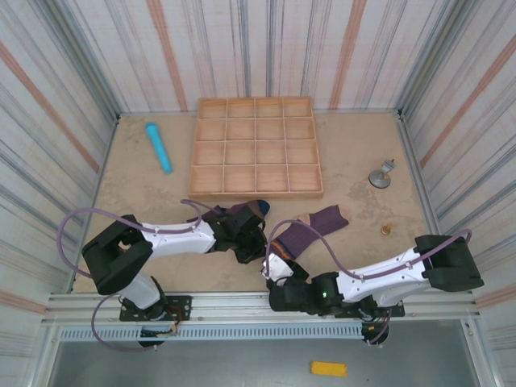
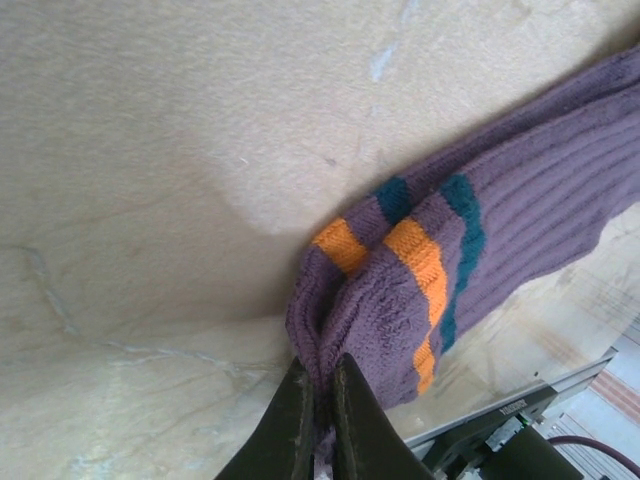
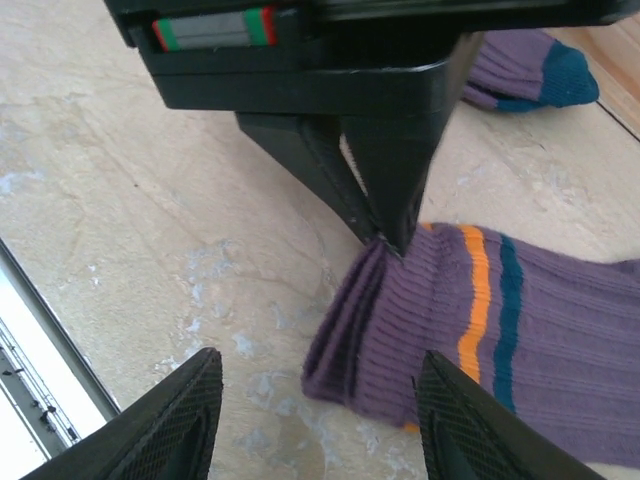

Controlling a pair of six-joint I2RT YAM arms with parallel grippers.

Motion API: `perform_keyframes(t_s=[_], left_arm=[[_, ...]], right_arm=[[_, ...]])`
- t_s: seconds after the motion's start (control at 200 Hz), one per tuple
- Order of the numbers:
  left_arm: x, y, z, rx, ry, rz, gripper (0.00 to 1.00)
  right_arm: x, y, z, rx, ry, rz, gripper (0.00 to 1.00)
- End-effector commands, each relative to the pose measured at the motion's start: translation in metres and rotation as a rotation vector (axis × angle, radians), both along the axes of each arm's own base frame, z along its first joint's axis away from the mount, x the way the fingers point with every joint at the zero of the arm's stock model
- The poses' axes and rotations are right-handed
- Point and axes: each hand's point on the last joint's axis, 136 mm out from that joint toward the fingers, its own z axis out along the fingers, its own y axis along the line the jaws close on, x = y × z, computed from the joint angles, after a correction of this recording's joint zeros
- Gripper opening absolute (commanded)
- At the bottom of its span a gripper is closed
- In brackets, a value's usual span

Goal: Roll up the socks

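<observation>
The left gripper point(image 2: 320, 372) was closed tight, its 2 fingers pinching the folded cuff edge of the banded sock point(image 2: 520, 220), a purple knit with orange and teal bands just past the pinch. In the right wrist view the same dark fingertips gathered the cuff into pleats just above the table point(image 1: 145, 201). The right gripper point(image 3: 318, 370) stood partly open and held nothing. Its 2 textured fingers point(image 3: 180, 425) were set on either side of the pinched cuff, and I could not tell whether the right-hand one touched the knit. In the top view the 2 grippers met near the front middle of the table, and the banded sock stretched away to the right. The second sock point(image 1: 248, 210), purple with a teal toe, lay just behind the left gripper, near the front wall of the wooden tray point(image 1: 258, 194). A light blue cylinder point(image 1: 158, 147) lay well apart, left of the tray.
</observation>
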Motion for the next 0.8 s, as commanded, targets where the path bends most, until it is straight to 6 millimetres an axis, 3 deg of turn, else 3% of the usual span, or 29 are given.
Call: perform_keyframes(t_s=[0.0,0.215,0.797], left_arm=[[-0.001,-0.005,0.008,-0.011,0.026,0.013,0.0],[-0.005,0.002,0.004,0.002,0.035,0.02,0.0],[-0.006,0.007,0.004,-0.006,0.047,0.036,0.0]], right_arm=[[0.005,-0.004,-0.009,-0.017,-0.018,0.005,0.54],[0.017,-0.012,-0.021,0.003,0.002,-0.03,0.52],[0.026,-0.003,-0.036,-0.078,0.006,-0.028,0.49]])
